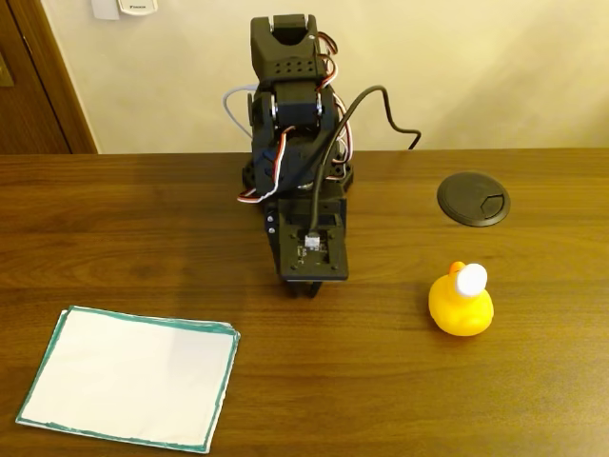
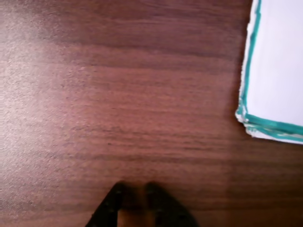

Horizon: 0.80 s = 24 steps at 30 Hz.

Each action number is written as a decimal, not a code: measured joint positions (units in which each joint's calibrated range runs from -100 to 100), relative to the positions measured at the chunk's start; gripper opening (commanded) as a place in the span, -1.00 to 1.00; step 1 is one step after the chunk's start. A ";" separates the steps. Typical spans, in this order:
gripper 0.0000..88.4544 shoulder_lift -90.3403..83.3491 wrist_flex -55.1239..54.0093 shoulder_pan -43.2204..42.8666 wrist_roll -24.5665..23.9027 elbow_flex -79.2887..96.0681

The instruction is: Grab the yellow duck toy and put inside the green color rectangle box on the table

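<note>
The yellow duck toy stands upright on the dark wood table, at the right of the fixed view. The green-bordered white sheet lies flat at the front left; its corner shows at the right edge of the wrist view. My black gripper hangs folded down in the middle, tips close over the table, well left of the duck and right of the sheet. In the wrist view its fingertips sit almost together with nothing between them, so the gripper is shut.
A round black cable cap is set in the table behind the duck. The arm's base stands at the table's back edge against a beige wall. Bare wood lies between gripper, duck and sheet.
</note>
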 measured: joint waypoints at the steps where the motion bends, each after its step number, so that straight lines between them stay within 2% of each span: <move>1: -0.80 0.00 0.00 -0.36 0.00 0.00; 5: -0.68 0.00 -3.12 -3.81 -1.81 0.10; 6: -0.48 0.00 -4.69 -5.17 -1.66 0.20; 10: -0.31 0.10 -4.88 -5.53 -0.54 -0.40; 16: -0.19 -0.10 6.83 -2.45 0.10 -15.73; 19: -0.15 -0.10 8.78 -3.35 -0.44 -22.56; 24: -0.12 2.72 3.90 -13.86 -4.20 -25.73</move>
